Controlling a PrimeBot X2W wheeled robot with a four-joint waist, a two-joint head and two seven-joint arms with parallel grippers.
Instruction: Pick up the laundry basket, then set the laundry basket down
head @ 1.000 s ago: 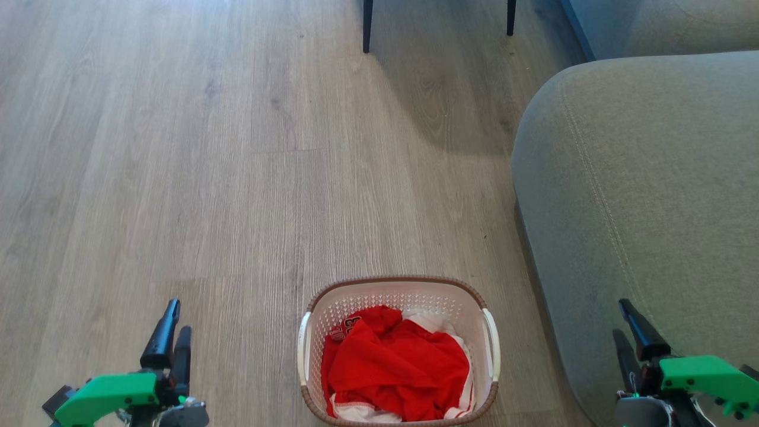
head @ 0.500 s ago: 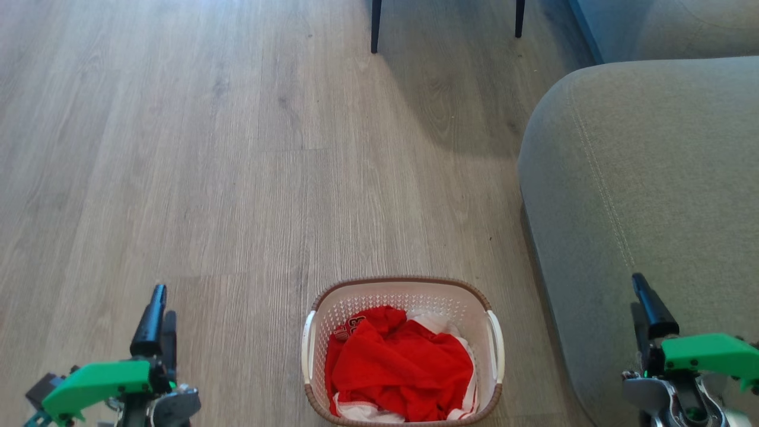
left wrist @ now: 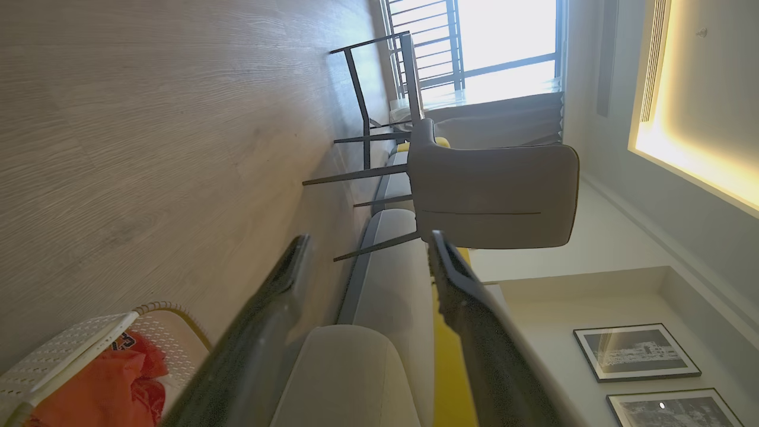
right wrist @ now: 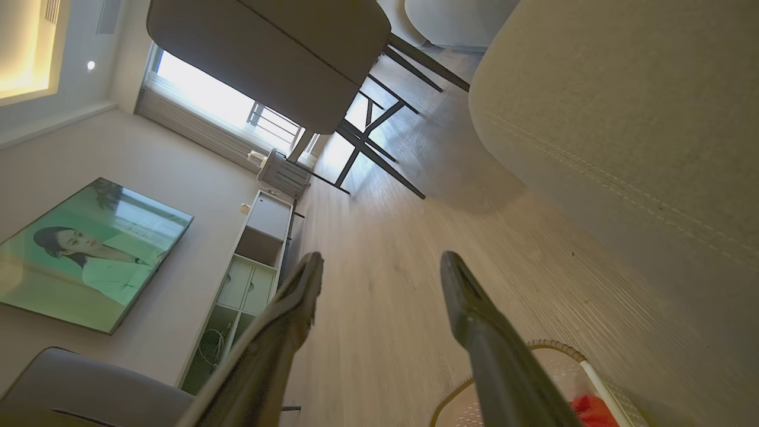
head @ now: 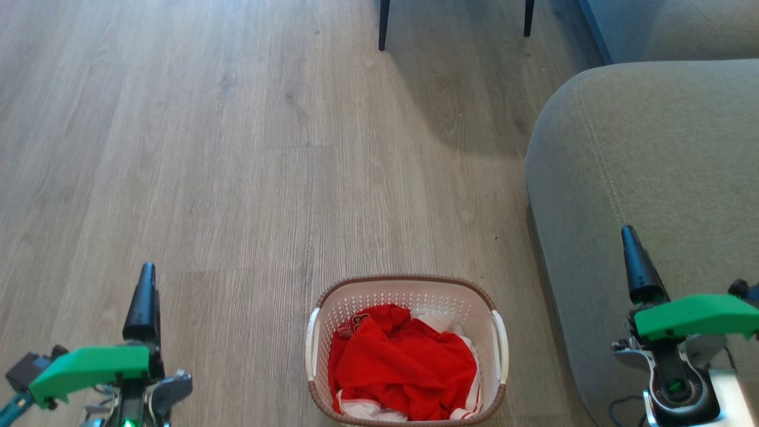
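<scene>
The wooden floor takes up most of the head view, with a grey sofa along the right side and the dark legs of a chair at the top. The laundry basket stands on the floor low in the middle, just beside the sofa's front.

Over the last second the whole scene has slid a little to the right, so the camera has turned. Apart from that, both arms have pushed forward. The left hand and the right hand now reach higher in the view than the basket's far rim. Each is well apart from the basket, one on either side, and the wrist views show both with fingers spread and nothing between them.

The basket has not been lifted. I judge this to be the approach, and the hands must next come inward to the white side handles.

The red clothes carry a small patch with pale lettering, too small to read.
</scene>
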